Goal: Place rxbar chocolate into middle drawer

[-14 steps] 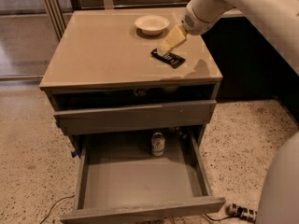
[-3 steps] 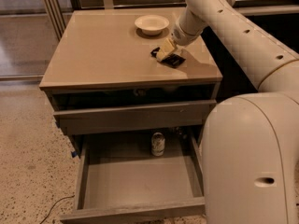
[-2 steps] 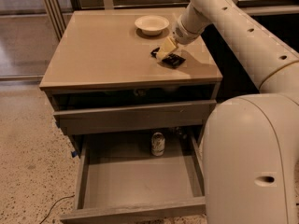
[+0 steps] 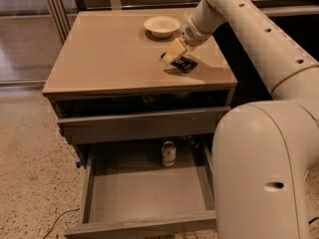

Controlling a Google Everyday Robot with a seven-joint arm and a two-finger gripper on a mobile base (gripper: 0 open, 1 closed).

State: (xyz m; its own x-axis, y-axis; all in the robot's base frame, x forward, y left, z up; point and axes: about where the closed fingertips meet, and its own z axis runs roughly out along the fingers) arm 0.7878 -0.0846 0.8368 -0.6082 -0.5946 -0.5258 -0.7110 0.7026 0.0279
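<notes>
The rxbar chocolate (image 4: pixel 184 63) is a flat black bar with white lettering, lying on the cabinet top (image 4: pixel 109 54) near its right edge. My gripper (image 4: pixel 174 51) comes down from the upper right and sits on the bar's left end, touching it. The middle drawer (image 4: pixel 149 193) is pulled out wide below, a grey box-like tray, well below and in front of the bar. The bar's left end is hidden by the gripper.
A white bowl (image 4: pixel 161 25) sits at the back of the cabinet top, just left of my arm. A small can with a pale label (image 4: pixel 168 154) stands at the back of the open drawer. Another grey drawer front (image 4: pixel 144 125) sits above it. My own large arm (image 4: pixel 259 168) fills the lower right.
The gripper is now at the bar's left end; the arm has come down and to the left. The bar, bowl and drawer have not moved.
</notes>
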